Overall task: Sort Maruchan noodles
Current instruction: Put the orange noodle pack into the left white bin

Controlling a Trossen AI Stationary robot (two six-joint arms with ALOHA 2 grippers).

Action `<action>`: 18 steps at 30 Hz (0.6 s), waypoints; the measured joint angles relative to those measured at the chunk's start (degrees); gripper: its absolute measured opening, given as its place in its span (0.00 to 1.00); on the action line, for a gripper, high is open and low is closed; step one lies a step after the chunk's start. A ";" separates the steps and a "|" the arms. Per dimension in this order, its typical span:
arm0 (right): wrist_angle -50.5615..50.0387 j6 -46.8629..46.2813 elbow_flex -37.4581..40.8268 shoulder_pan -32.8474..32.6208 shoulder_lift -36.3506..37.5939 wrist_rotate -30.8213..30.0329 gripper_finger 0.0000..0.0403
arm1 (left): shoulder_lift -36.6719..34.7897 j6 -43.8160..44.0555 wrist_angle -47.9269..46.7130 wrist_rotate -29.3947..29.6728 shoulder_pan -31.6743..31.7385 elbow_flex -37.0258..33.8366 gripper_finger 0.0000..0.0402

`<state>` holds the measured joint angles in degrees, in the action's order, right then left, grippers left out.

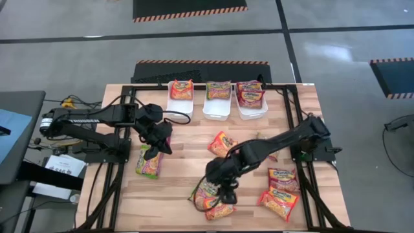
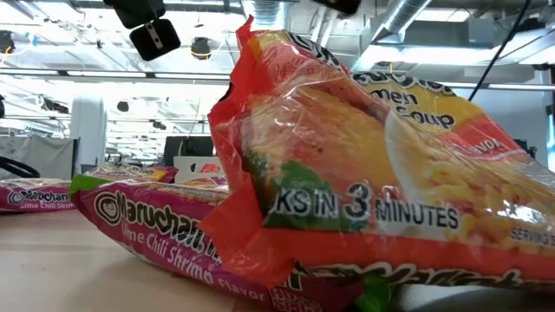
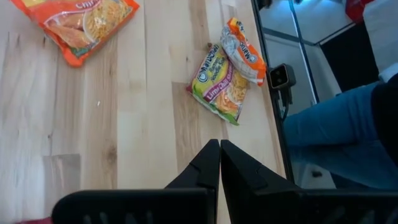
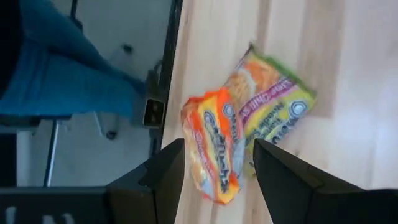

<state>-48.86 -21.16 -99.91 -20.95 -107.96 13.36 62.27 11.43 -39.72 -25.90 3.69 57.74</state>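
Note:
Ramen packets lie scattered on the wooden table [image 1: 181, 194]. My right gripper [image 1: 224, 189] [image 4: 217, 163] is open near the table's near edge. Its fingers stand on either side of an orange packet [image 4: 211, 149] [image 1: 220, 211] without visibly touching it. That packet rests partly on a green lime-chili packet [image 4: 277, 106] [image 1: 205, 193] and tilts up large in the low view [image 2: 364, 165]. My left gripper [image 1: 157, 144] [image 3: 219, 163] is shut on nothing, above a green-and-pink packet [image 1: 148, 162] near the table's left side.
Three white bins [image 1: 180, 102] [image 1: 217, 110] [image 1: 251, 111] along the far edge each hold packets. More packets lie mid-table [image 1: 222, 143] and at the near right [image 1: 283, 176] [image 1: 278, 202]. A person in blue jeans [image 4: 62, 74] sits past the near edge, beside the low camera [image 4: 152, 112].

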 joint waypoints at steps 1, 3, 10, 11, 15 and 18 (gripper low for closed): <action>-0.62 0.71 0.00 -0.20 -0.83 0.53 0.53 | -0.06 0.10 0.05 0.01 -0.09 0.01 0.00; 1.38 1.38 -0.27 -0.08 -2.59 2.05 0.53 | 0.01 0.26 -0.16 0.32 -0.31 0.02 0.00; 0.35 3.17 -0.04 0.11 -7.20 3.27 0.51 | -0.06 0.67 0.54 0.95 -0.31 0.02 0.00; 1.02 3.12 -0.08 0.32 -7.89 3.70 0.51 | -0.03 0.69 0.45 1.06 -0.31 0.02 0.00; -0.02 3.01 -0.06 0.44 -10.19 6.42 0.50 | -0.02 1.22 0.29 1.06 -0.31 0.01 0.00; 0.02 3.59 -0.03 0.46 -11.24 7.71 0.50 | -0.06 1.26 0.21 1.06 -0.31 0.00 0.00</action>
<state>-48.84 -17.57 -99.94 -20.49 -119.20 21.07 62.22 12.69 -39.51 -24.84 3.38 57.74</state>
